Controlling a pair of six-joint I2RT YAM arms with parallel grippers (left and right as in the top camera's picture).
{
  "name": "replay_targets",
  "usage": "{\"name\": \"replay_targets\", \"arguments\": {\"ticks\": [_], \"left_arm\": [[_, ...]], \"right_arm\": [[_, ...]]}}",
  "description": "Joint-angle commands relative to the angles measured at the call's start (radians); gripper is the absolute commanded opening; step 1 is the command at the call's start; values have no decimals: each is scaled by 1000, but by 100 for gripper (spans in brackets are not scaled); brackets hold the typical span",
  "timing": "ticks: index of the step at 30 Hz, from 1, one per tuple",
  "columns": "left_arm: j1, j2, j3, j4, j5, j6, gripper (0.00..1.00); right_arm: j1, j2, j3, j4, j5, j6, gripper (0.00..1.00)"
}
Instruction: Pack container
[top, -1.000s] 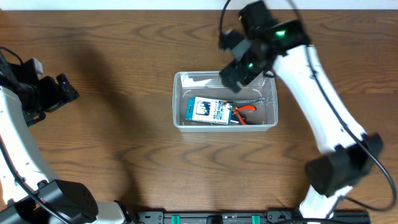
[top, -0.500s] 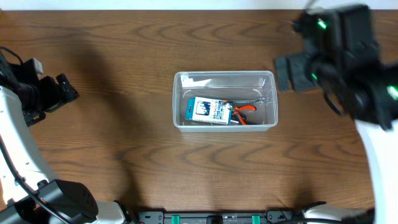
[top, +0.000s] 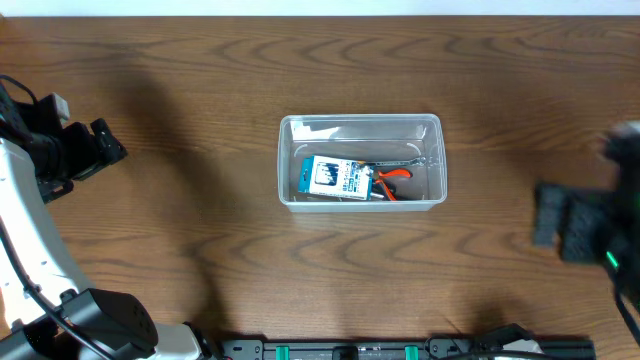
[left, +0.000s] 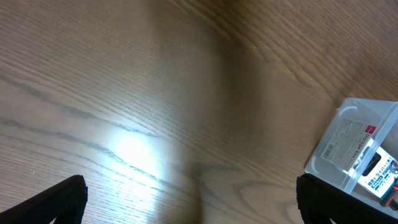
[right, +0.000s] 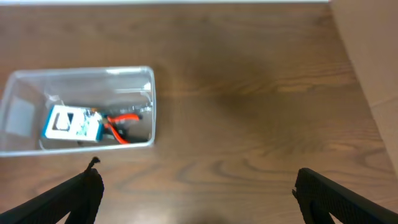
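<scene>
Container (top: 360, 119) sits at the middle of the table (top: 200, 80), holding a blue-and-white box (top: 337, 178) and orange-handled pliers (top: 395, 178). Left gripper (top: 105, 145) hangs well to its left, fingers wide apart, empty. Right gripper (right: 199, 199), blurred overhead, is also spread wide and empty.
</scene>
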Motion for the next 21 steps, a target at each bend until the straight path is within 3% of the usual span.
{"name": "replay_targets", "arguments": {"ticks": [1,6,13,21], "left_arm": [[3,1,2,-3,10,14,98],[3,1,2,-3,10,14,98],[3,1,2,-2,10,14,98],[3,1,2,-2,10,14,98]], "right_arm": [[-5,-122,-24,-5,63,74,99],[-5,-285,-111,-5,121,112,99],[-5,-357,-287,24,32,148,99],[-5,-357,-529,276,-60,123,99]]}}
